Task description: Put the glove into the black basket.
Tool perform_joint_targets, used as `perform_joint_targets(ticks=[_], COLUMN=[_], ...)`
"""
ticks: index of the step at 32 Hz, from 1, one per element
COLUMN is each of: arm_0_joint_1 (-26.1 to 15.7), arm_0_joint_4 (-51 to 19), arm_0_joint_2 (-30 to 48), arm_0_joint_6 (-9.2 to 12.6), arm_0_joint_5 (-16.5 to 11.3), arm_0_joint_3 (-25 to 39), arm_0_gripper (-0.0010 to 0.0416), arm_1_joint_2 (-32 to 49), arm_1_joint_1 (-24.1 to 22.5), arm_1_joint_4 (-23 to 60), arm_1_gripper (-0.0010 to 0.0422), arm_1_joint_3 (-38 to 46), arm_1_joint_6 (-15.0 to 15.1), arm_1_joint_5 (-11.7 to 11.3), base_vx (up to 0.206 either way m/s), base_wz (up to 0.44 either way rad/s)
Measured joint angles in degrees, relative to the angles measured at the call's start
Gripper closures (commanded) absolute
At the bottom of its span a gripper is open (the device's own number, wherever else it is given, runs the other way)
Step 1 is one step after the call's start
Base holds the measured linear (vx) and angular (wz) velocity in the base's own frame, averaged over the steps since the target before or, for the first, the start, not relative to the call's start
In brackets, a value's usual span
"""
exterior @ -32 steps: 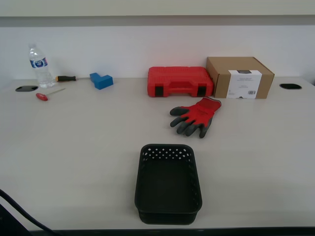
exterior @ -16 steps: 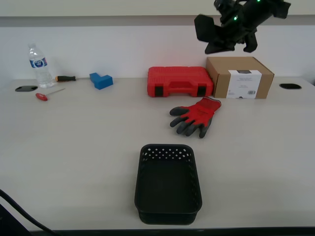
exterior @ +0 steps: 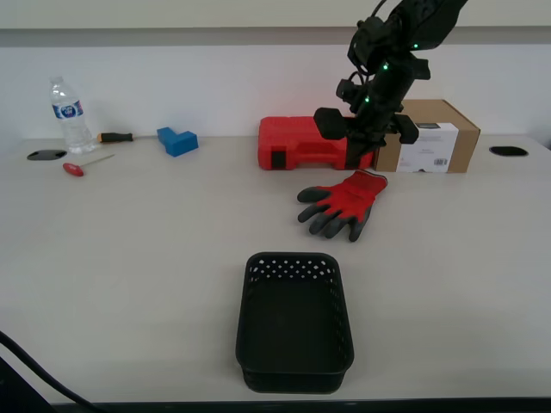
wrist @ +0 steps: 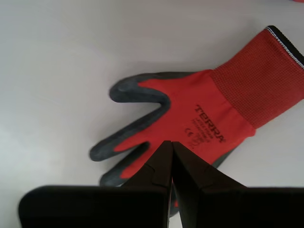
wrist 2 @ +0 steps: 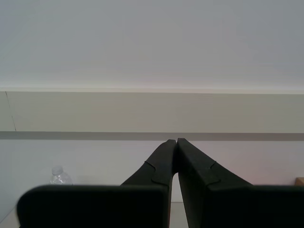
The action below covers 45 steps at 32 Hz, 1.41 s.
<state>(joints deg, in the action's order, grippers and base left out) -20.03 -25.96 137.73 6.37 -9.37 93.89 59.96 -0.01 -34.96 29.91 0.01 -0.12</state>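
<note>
Fingers [wrist: 161,164] pressed together, hiding part of glove [wrist: 199,123]

My first pincer [exterior: 362,162] dropped from up high to just above glove [exterior: 340,203], jaws closed.

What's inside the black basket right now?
Nothing visible: the black basket looks empty, its dark floor bare, though its near wall hides a strip of the floor. The glove lies on the table behind it, under my first gripper, which is closed.
</note>
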Motion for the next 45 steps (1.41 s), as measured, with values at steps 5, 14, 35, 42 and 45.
perform_joint_targets(ticks=[5,14,35,42,45], arm_0_joint_1=[0.0,2.8,3.7,3.1,2.8], arm_0_joint_4=[-6.3,-7.0,-3.4,-2.7,-2.6], arm_0_joint_2=[7.0,9.2,13.1,13.9,13.9], arm_0_joint_6=[-0.3,-1.4,-2.1,-1.5,-0.5], arm_0_joint_5=[1.3,1.9,3.0,4.3,5.2], arm_0_joint_3=[8.1,9.0,8.4,8.4,8.4], arm_0_gripper=[0.0404,0.0397,0.019,0.021,0.0205], arm_1_joint_2=[0.0,0.0,0.0,0.0,0.0], arm_1_joint_1=[0.0,0.0,0.0,0.0,0.0], arm_1_joint_4=[0.0,0.1,0.1,0.1,0.1], arm_1_gripper=[0.0412,0.0412,0.0412,0.0412,0.0412], arm_1_joint_3=[0.0,0.0,0.0,0.0,0.0], arm_1_joint_6=[0.0,0.0,0.0,0.0,0.0], arm_1_joint_5=[0.0,0.0,0.0,0.0,0.0], base_vx=[0.0,0.0,0.0,0.0,0.0], base_wz=[0.0,0.0,0.0,0.0,0.0])
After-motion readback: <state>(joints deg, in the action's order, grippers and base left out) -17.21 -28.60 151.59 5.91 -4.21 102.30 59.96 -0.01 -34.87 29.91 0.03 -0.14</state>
